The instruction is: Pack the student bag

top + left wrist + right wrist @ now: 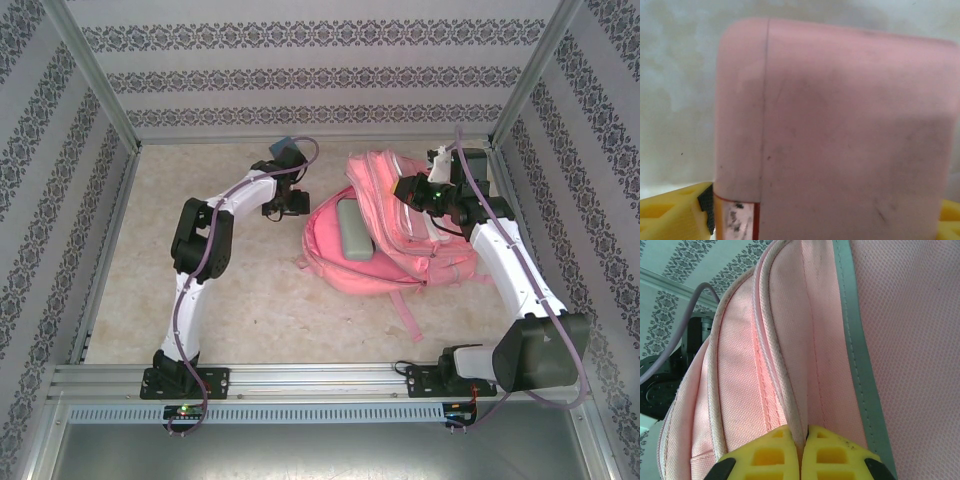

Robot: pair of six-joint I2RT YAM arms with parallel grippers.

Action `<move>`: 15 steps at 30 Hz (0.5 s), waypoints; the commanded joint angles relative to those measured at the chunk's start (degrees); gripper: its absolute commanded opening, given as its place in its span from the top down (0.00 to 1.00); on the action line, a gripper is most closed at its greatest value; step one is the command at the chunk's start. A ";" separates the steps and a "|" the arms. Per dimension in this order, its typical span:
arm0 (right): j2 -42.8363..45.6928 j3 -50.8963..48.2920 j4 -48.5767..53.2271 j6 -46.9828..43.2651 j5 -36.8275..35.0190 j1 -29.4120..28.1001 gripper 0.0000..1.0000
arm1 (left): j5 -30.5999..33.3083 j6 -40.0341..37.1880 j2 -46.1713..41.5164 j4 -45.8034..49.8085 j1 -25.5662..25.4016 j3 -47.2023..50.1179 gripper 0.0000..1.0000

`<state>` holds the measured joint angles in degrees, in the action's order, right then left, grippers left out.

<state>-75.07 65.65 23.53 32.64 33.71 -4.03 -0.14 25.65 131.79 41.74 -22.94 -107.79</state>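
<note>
Student bag (400,250) at centre right of the overhead frame, its mouth open, a grey-green case (352,230) inside. The right gripper (801,447) is pinched closed on a seam fold; the left gripper (283,203) is closing around a pink box (840,135). The fold should be held taut while the box is lowered in.

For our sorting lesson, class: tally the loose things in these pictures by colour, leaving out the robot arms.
Pink: 2 (student bag, small box)
Grey-green: 1 (oblong case lying in the open bag)
Blue: 1 (item behind the left gripper)
Total: 4
</note>
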 commanded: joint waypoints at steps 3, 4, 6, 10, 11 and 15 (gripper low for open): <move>0.39 1.99 -1.76 -0.32 -0.21 -0.54 0.95 | 2.26 -1.73 1.25 2.52 -0.60 -2.12 0.25; 0.42 1.94 -1.75 -0.38 -0.23 -0.54 0.95 | 2.17 -1.75 1.17 2.41 -0.58 -2.13 0.28; 0.16 2.03 -1.47 -0.30 -0.05 -0.54 0.95 | 2.05 -2.09 0.95 2.13 -0.61 -2.21 0.29; 0.14 2.19 -1.51 -0.17 -0.05 -0.80 0.95 | 2.33 -3.69 1.53 1.73 -0.58 -3.79 0.24; 0.17 2.29 -1.45 -0.29 -0.13 -0.87 0.95 | 2.49 -4.12 1.83 1.92 -0.53 -4.43 0.24; 0.36 2.59 -1.12 -0.32 -0.23 -0.89 0.95 | 2.31 -5.77 3.86 3.56 -0.53 -7.72 0.20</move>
<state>-75.16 65.65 23.59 32.64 33.69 -4.40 1.13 22.57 133.71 42.76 -22.94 -112.92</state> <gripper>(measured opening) 0.073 0.801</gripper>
